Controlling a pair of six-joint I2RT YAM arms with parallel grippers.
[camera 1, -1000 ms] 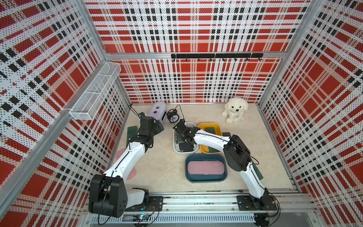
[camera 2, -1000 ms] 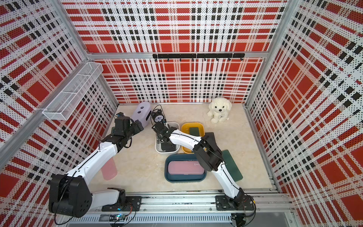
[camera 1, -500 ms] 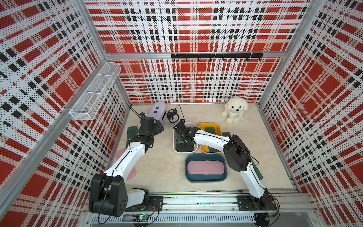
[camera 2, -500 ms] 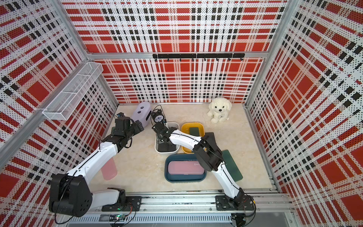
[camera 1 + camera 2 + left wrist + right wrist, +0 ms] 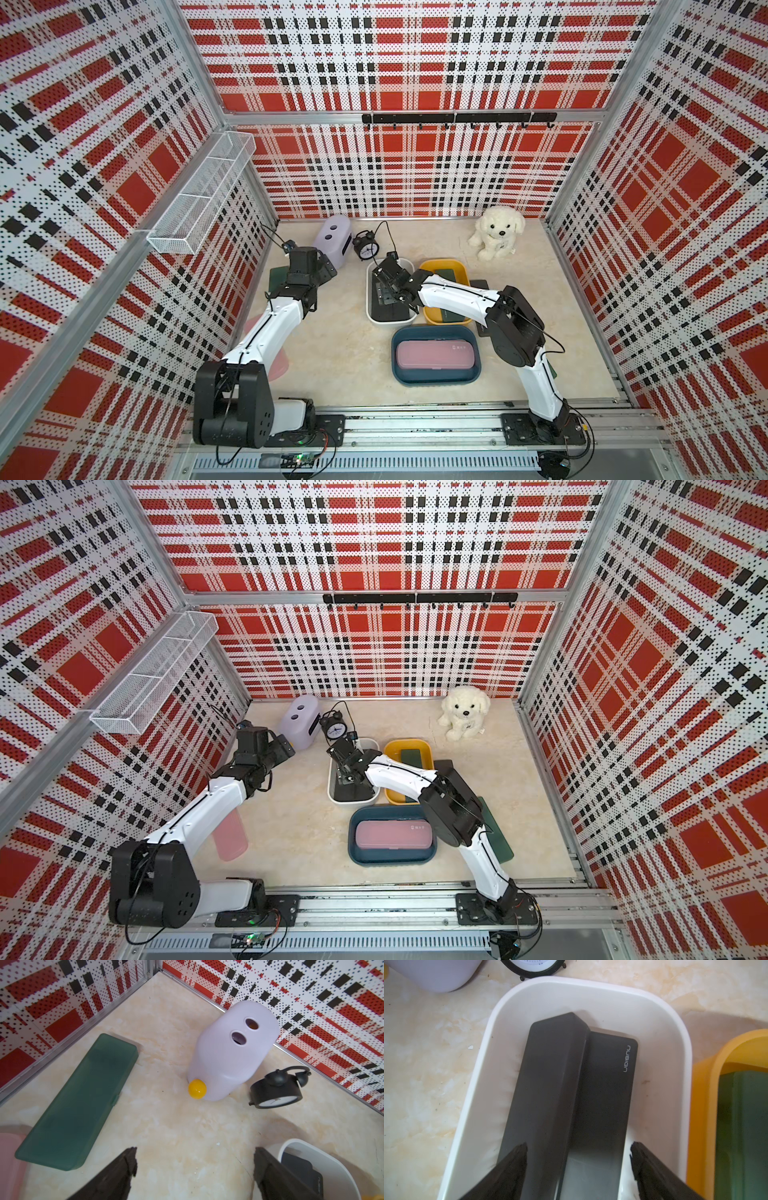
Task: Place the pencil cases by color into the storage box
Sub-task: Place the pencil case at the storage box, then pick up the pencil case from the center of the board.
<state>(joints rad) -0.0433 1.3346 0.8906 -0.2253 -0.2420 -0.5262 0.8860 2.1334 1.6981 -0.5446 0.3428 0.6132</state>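
Right jaws part-open, gripping nothing, astride the tilted black case (image 5: 550,1084), which leans on the flat black case (image 5: 608,1095) in the white bin (image 5: 664,1043). Risk: on withdrawal a jaw snags the tilted black case and drags it over the rim. Left jaws wide, empty, near the unsorted green case (image 5: 79,1101) on the bench (image 5: 166,1126).

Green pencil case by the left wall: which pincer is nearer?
Left. The left pincer hangs open just beside the green pencil case; the right pincer is farther off, over the white bin.
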